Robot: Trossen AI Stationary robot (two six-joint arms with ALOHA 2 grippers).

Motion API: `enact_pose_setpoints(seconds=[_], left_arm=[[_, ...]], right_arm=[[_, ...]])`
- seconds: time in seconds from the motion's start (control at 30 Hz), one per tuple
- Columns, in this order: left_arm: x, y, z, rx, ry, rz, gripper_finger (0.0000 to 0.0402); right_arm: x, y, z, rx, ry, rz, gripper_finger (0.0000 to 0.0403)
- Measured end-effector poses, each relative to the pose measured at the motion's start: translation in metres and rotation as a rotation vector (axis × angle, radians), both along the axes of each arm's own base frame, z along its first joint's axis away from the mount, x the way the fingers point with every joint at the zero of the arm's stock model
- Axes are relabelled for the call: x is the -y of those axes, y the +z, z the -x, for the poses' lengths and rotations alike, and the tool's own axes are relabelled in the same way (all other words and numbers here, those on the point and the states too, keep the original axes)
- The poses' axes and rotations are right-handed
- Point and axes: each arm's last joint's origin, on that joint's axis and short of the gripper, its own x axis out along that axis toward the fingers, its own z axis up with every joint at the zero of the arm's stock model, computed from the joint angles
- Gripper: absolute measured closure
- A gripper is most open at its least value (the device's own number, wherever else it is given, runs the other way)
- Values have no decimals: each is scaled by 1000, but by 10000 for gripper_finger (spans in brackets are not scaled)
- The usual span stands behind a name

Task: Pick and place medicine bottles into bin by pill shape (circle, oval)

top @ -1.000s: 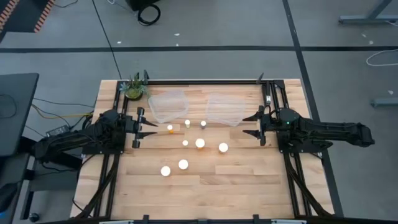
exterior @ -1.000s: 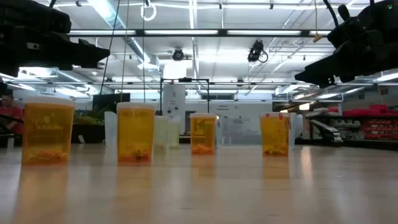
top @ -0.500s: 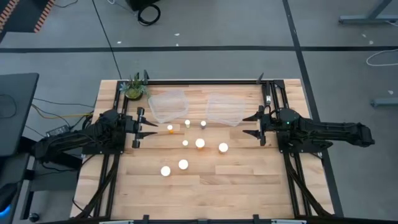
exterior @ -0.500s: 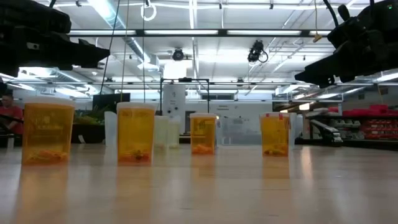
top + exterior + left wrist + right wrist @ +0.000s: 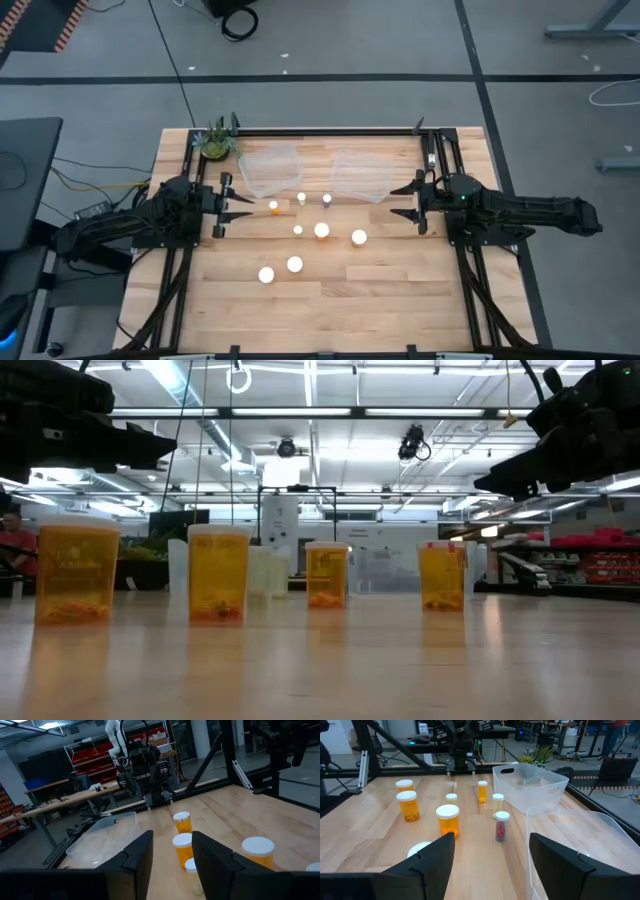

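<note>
Several small medicine bottles with white caps stand upright on the wooden table between my two grippers, among them a bottle (image 5: 273, 206) nearest my left gripper, a wide one (image 5: 321, 230) in the middle and one (image 5: 358, 237) toward the right. In the low view, wide orange bottles (image 5: 218, 573) stand in a row with paler slim ones (image 5: 260, 572) behind them. My left gripper (image 5: 245, 207) is open and empty at the table's left. My right gripper (image 5: 398, 202) is open and empty at the table's right. Both hover above the table, pointing at the bottles.
Two clear plastic bins (image 5: 270, 170) (image 5: 362, 175) sit side by side at the far edge, behind the bottles. A small green potted plant (image 5: 215, 140) stands at the far left corner. Bare wood lies toward the near edge (image 5: 330, 320).
</note>
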Motion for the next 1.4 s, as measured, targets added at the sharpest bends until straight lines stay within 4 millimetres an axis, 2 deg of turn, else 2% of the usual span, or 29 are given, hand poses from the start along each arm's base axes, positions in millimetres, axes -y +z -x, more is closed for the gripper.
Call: enact_pose_setpoints(seconds=[0.37, 0.57, 1.0, 1.07, 1.27, 1.4], left_arm=[[0, 0, 0, 0, 0, 0, 261], [0, 0, 0, 0, 0, 0, 256], [0, 0, 0, 0, 0, 0, 263], [0, 0, 0, -1, 0, 0, 264], [0, 0, 0, 0, 0, 0, 258], [0, 0, 0, 0, 0, 0, 255]], right_arm=[[0, 0, 0, 0, 0, 0, 138], [8, 1, 1, -8, -191, 111, 138], [13, 1, 3, -25, -238, 152, 138], [12, 1, 3, -14, -239, 131, 138], [10, 2, 2, 38, -210, -122, 138], [11, 5, 1, 77, -210, -129, 138]])
